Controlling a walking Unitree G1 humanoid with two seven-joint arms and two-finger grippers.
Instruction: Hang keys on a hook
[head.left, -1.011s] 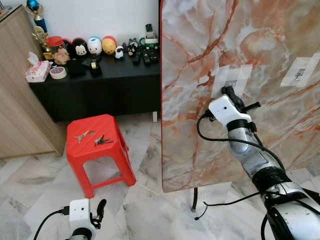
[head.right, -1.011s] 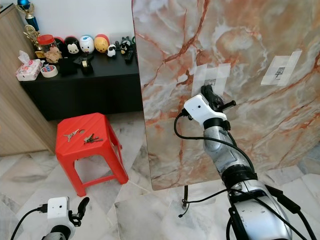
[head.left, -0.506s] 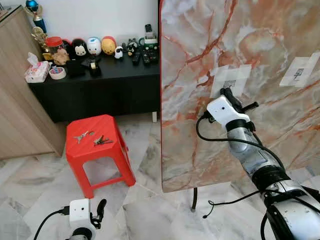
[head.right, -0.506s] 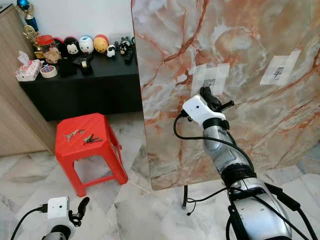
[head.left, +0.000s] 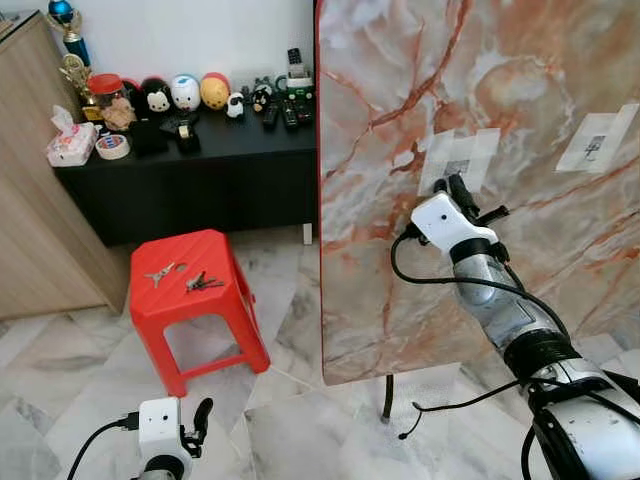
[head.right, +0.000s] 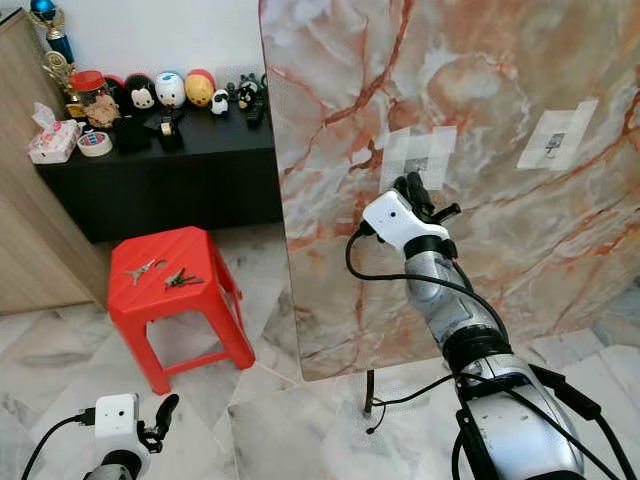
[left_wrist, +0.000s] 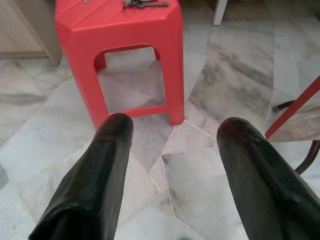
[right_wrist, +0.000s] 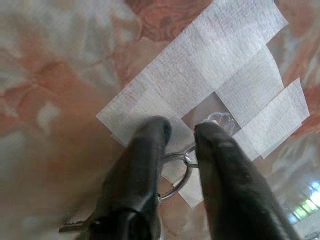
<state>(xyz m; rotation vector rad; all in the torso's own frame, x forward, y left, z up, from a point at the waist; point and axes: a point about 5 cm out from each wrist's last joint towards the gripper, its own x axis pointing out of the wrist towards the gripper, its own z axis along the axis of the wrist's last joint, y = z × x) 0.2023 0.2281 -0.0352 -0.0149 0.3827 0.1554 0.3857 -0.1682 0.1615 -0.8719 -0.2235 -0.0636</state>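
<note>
Marbled panel (head.left: 520, 120) is carrying a taped hook (right_wrist: 220, 120); the right gripper (right_wrist: 180, 145), jaws parted, has let go of a key ring (right_wrist: 176, 172) there. Left gripper (left_wrist: 175, 150) is hanging, jaws apart.

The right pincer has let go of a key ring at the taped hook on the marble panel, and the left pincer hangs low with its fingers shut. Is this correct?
One thing is wrong: the left pincer is open. The left wrist view shows its two black fingers wide apart over the floor near the red stool. The rest is right: the right pincer has let go of the key ring at the taped hook on the marble panel.
</note>
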